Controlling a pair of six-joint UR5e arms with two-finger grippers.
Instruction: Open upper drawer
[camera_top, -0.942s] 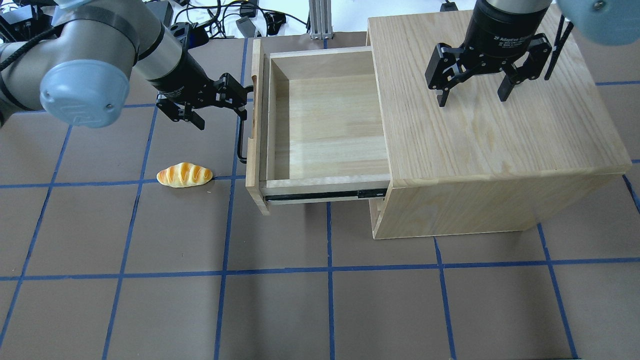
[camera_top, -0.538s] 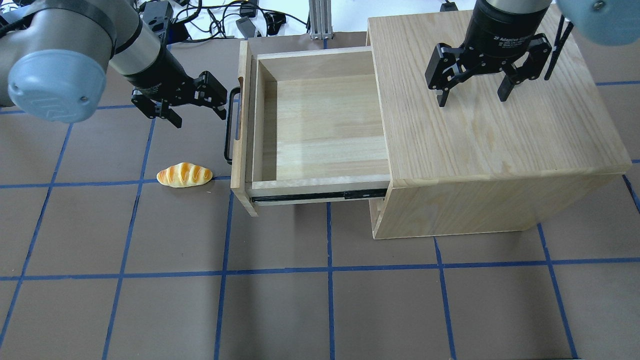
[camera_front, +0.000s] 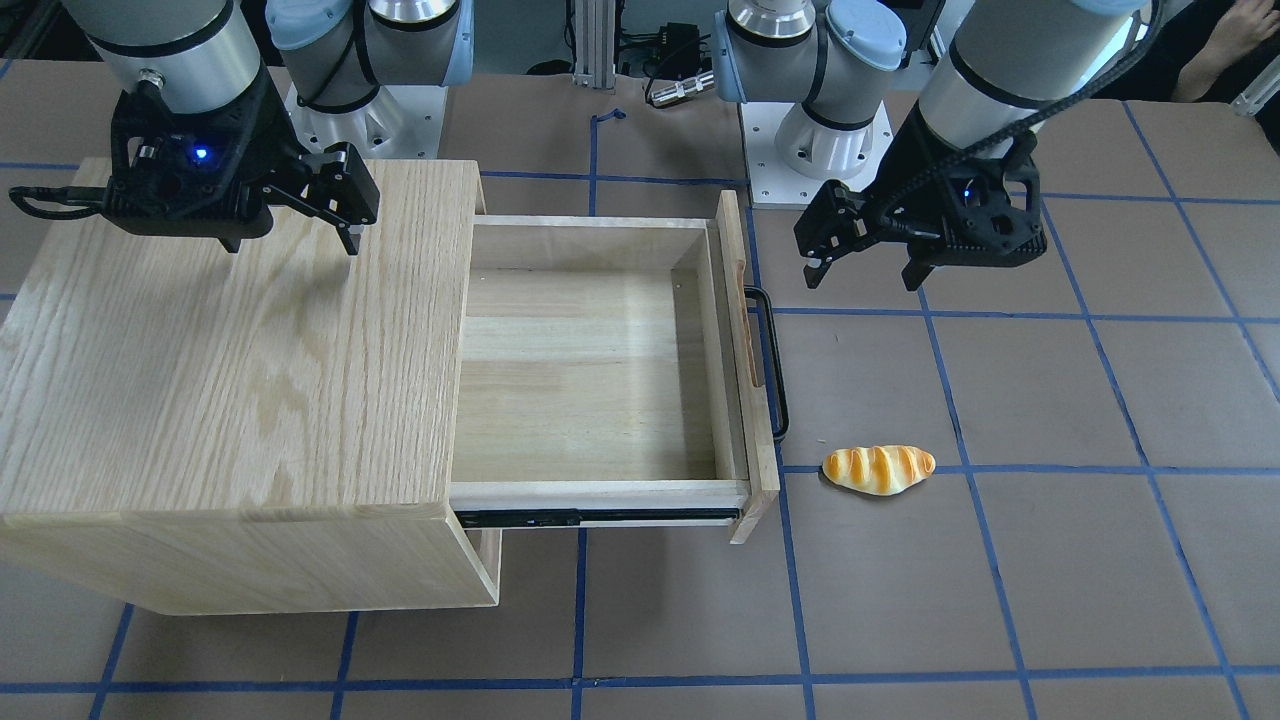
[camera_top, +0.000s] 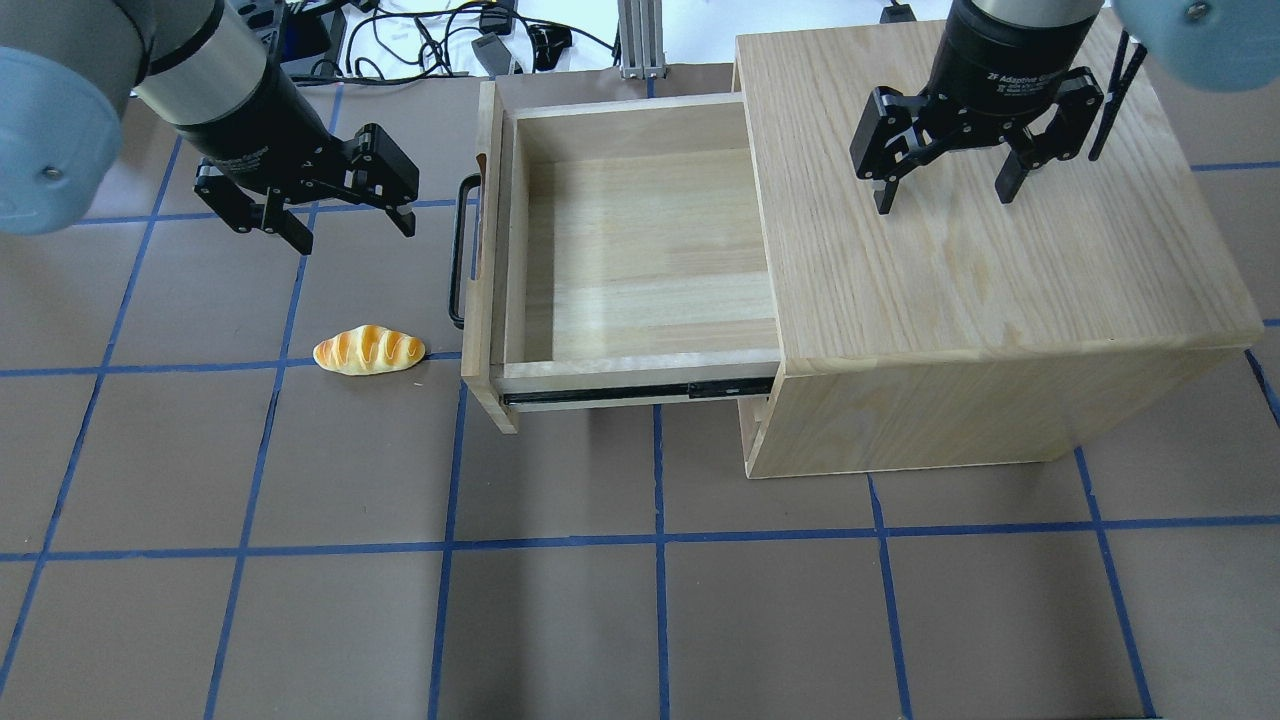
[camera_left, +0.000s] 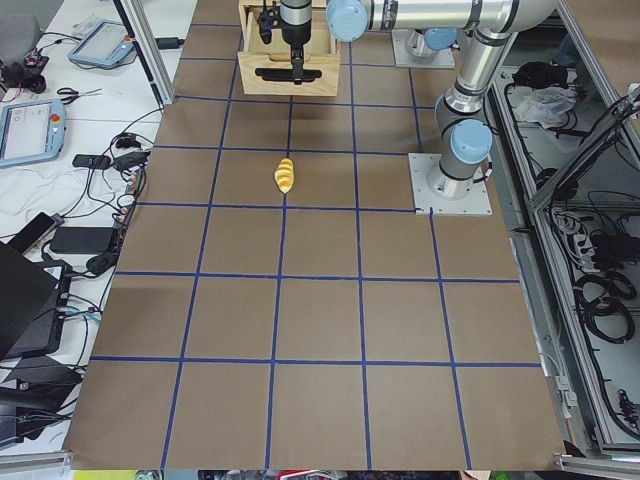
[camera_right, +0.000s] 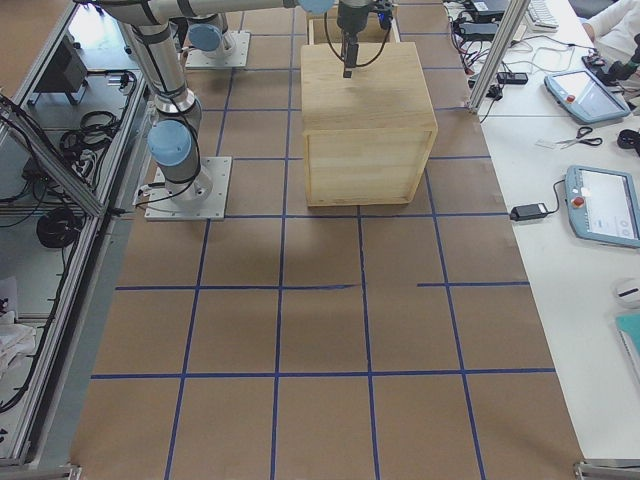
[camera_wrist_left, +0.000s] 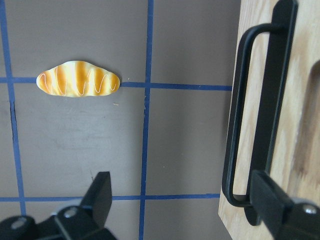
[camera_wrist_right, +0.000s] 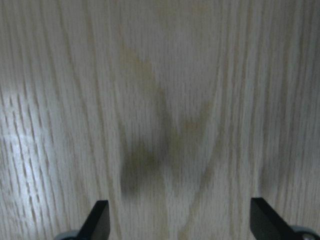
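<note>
The upper drawer (camera_top: 487, 250) is pulled far out of the oak cabinet (camera_top: 980, 230), and its tray is empty. Its black bar handle (camera_top: 457, 250) faces left; it also shows in the front view (camera_front: 775, 360) and the left wrist view (camera_wrist_left: 260, 115). My left gripper (camera_top: 352, 235) is open and empty, above the mat a little to the left of the handle and not touching it. My right gripper (camera_top: 945, 200) is open and empty, hovering just over the cabinet top (camera_wrist_right: 165, 100).
A toy bread roll (camera_top: 369, 350) lies on the brown mat left of the drawer's front corner, also in the left wrist view (camera_wrist_left: 78, 78). Cables and gear lie beyond the table's far edge (camera_top: 450, 40).
The drawer slid a little further out, then stopped. My left gripper came off the handle and moved away to the left. The right gripper has not moved.
</note>
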